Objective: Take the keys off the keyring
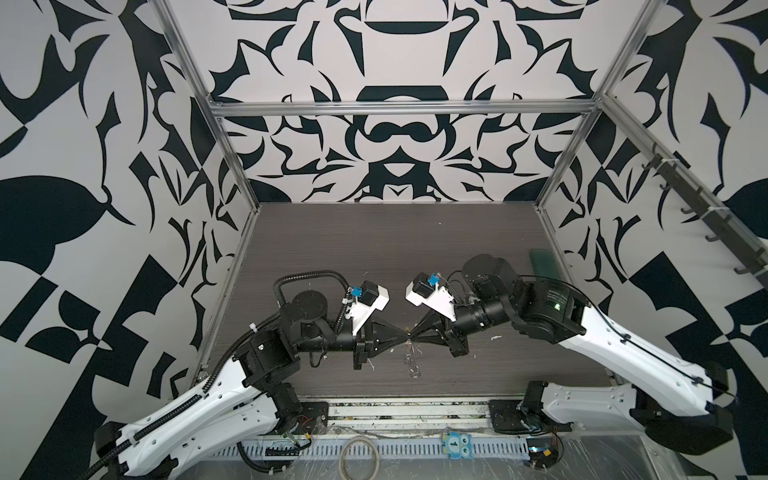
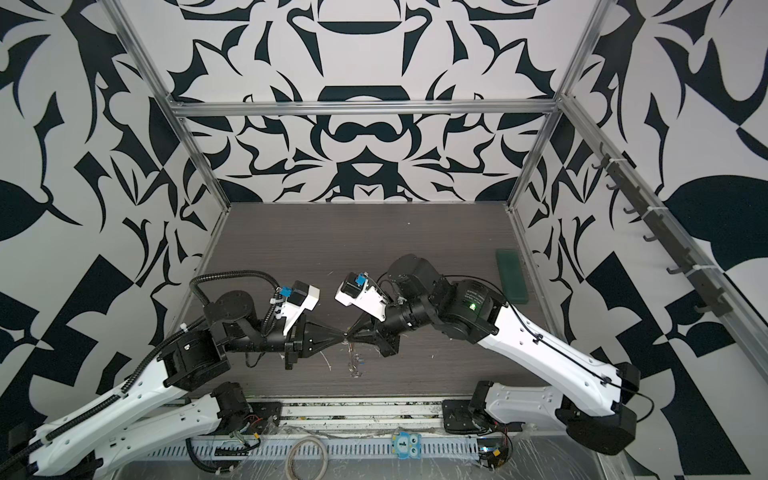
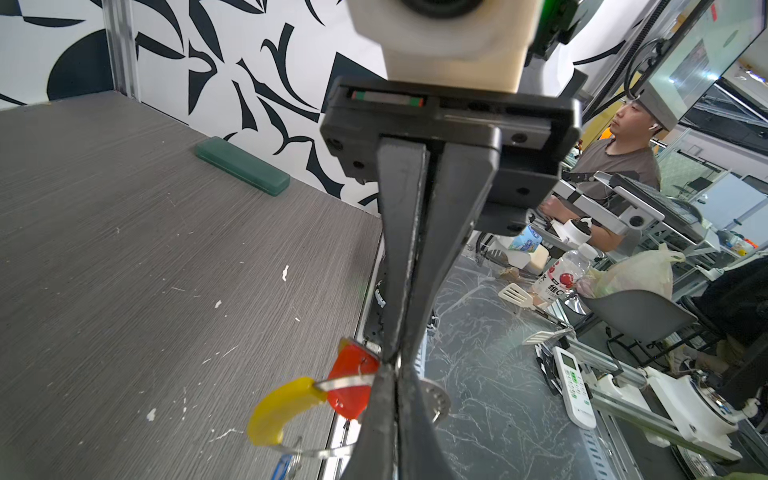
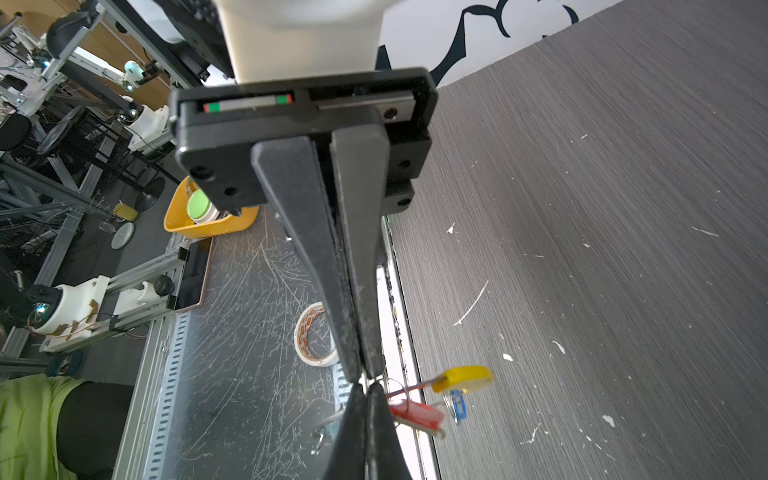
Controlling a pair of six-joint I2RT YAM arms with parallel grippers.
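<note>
Right at the front, a tape roll lies on the scratched metal ledge ahead of the table. Just past it, above the front part of the table, the two arms meet nose to nose. The left claw is pressed together and so is the right claw, their tips all but touching. Caught at that meeting point is the keyring, its thin silver wire running straight into the pinch, held up clear of the table. Its yellow sleeve curves out to one side. The red key tag hangs tight against the claw tips, and the blue key tag dangles just beside the sleeve; neither tag is off the loop yet. Further back, a green case sits by the right wall, well apart from the action.
</note>
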